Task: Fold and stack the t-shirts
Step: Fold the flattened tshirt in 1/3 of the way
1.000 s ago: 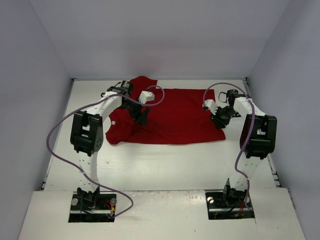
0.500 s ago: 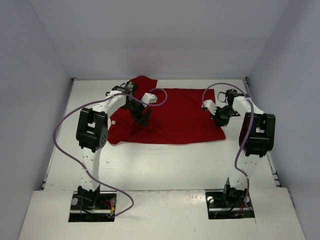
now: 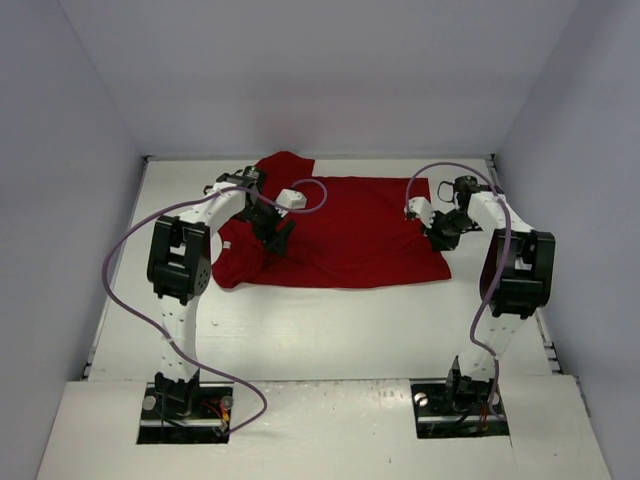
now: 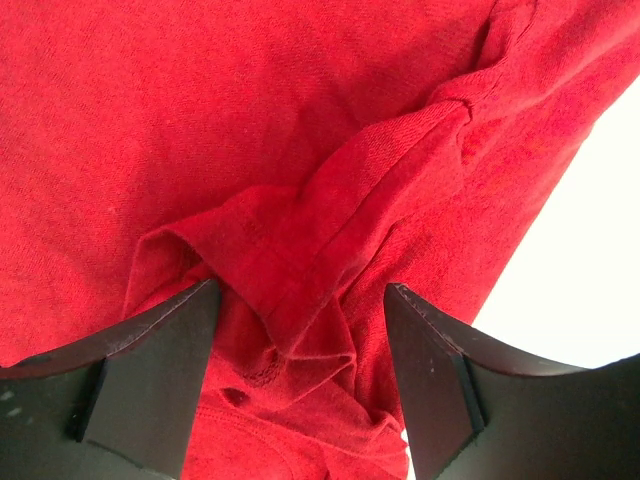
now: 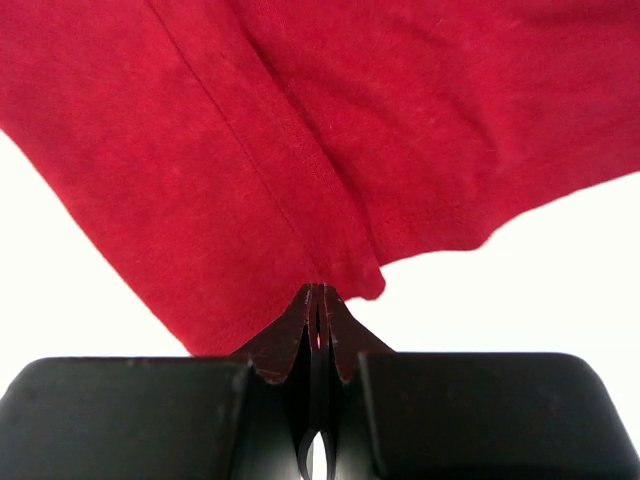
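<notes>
A dark red t-shirt [image 3: 350, 235] lies spread at the back of the white table, its left side rumpled. My left gripper [image 3: 273, 236] is down over that rumpled left part. In the left wrist view it [image 4: 300, 292] stands open, its dark fingers [image 4: 150, 375] on either side of a bunched fold of the t-shirt [image 4: 300, 250]. My right gripper [image 3: 440, 232] is at the shirt's right edge. In the right wrist view it [image 5: 320, 292] is shut, pinching a hemmed edge of the t-shirt [image 5: 300, 130] at the fingertips.
Grey walls enclose the white table [image 3: 320, 330] on three sides. Purple cables [image 3: 120, 260] loop off both arms. The arm bases [image 3: 185, 405] sit at the near edge.
My right gripper has shut on the shirt's right edge. My left gripper has shifted slightly left over the rumpled cloth, still open.
</notes>
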